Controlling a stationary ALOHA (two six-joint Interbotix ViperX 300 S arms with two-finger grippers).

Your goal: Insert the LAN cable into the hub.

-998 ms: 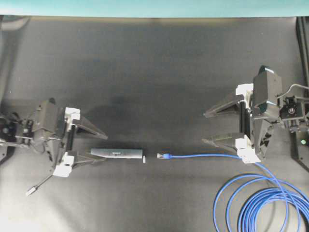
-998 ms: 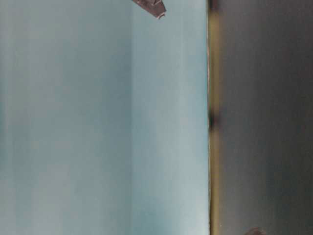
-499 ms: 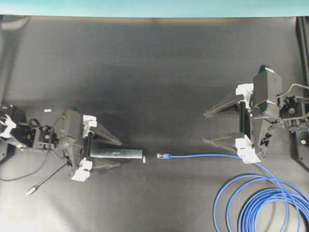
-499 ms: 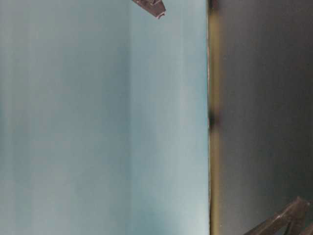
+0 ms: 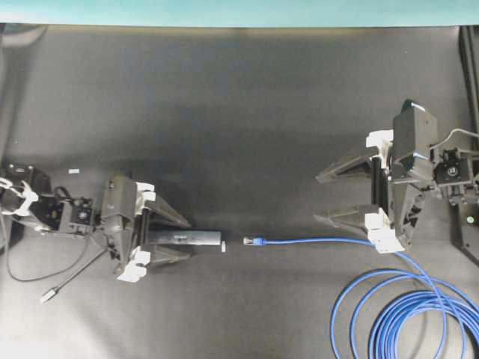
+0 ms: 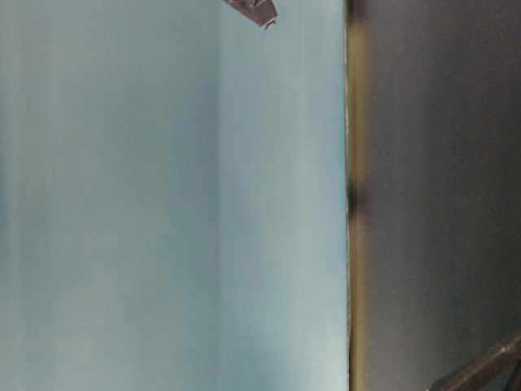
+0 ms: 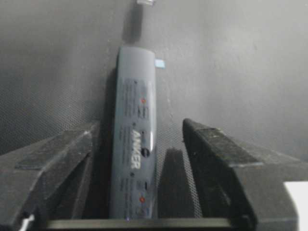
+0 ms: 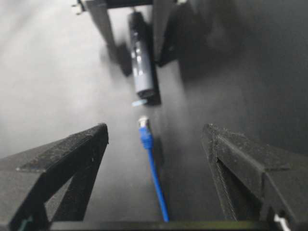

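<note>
1. The hub (image 5: 183,238) lies at lower left of the overhead view, between the parted jaws of the left gripper (image 5: 178,237)
2. The LAN cable (image 5: 314,241), its plug just right of the hub, runs under the wide-open right gripper (image 5: 327,197)
3. The step looks like grasping; next, each gripper must close on its piece

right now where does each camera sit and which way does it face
Overhead: above the table, looking straight down; both arms show, left claw around the hub, right claw open over the LAN cable.
Table-level: low at the table edge, image turned sideways, mostly teal wall; only claw tips show.
Left wrist: behind the left claw's fingers, facing the hub.
Right wrist: behind the right claw's fingers, facing the LAN cable.
Shared: the right wrist view also shows the hub.
</note>
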